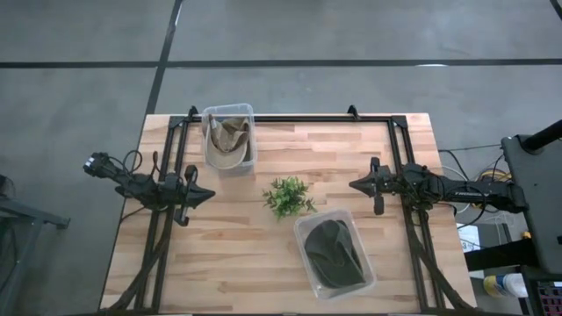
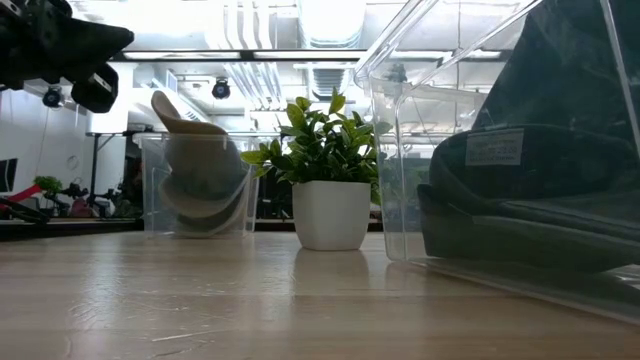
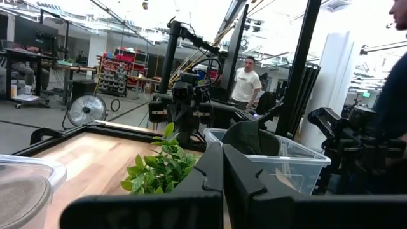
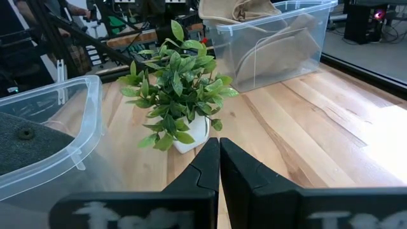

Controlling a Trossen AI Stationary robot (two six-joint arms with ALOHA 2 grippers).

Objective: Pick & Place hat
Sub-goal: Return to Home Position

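Observation:
A tan hat (image 1: 228, 136) is stuffed in a clear bin (image 1: 249, 112) near the table's far edge; it also shows in the low view (image 2: 197, 170) and the right wrist view (image 4: 254, 13). A dark green hat (image 1: 334, 253) lies in a second clear bin (image 1: 303, 226) toward the near right, also in the low view (image 2: 530, 180). My left gripper (image 1: 209, 195) hovers at the table's left, shut and holding nothing. My right gripper (image 1: 353, 184) hovers at the right, shut and holding nothing. Both point toward the table's middle.
A small potted plant (image 1: 287, 196) in a white pot stands at the table's middle, between the two grippers and the two bins. Bare wood lies at the near left and the far right. A person (image 3: 247, 79) stands in the room beyond the table.

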